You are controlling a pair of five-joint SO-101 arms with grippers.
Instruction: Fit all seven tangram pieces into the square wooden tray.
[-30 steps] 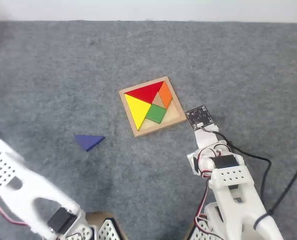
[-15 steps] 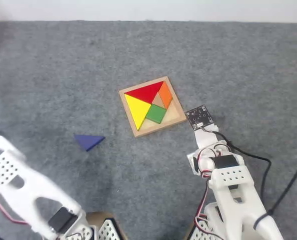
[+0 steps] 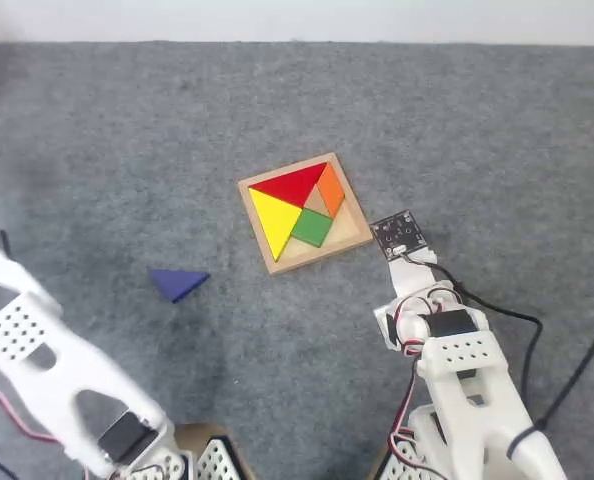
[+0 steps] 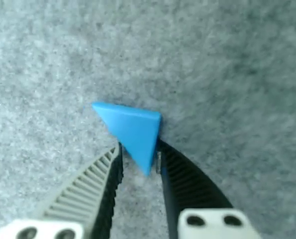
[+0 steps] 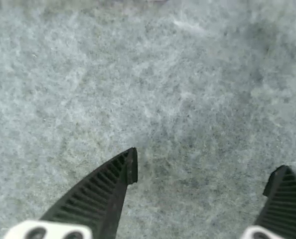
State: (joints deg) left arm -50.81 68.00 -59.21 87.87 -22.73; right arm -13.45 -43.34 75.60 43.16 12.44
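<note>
The square wooden tray [image 3: 357, 238] lies mid-table, holding a red triangle [image 3: 295, 183], a yellow triangle [image 3: 272, 218], an orange piece [image 3: 331, 188] and a green square [image 3: 312, 228]. A dark blue triangle [image 3: 177, 283] lies on the carpet to the tray's left. In the left wrist view my left gripper [image 4: 138, 154] is shut on one corner of a light blue triangle [image 4: 130, 127], close over the carpet. The left arm [image 3: 37, 350] stands at the table's left edge. My right gripper [image 5: 208, 167] is open over bare carpet; its arm [image 3: 457, 350] sits just right of and nearer than the tray.
Grey carpet covers the whole table. A small black circuit board [image 3: 399, 233] on the right arm lies close to the tray's right corner. Black cables [image 3: 517, 320] trail off the right arm.
The left arm has shifted a little toward the middle of the table. The right arm, the tray and the dark blue triangle have not moved.
</note>
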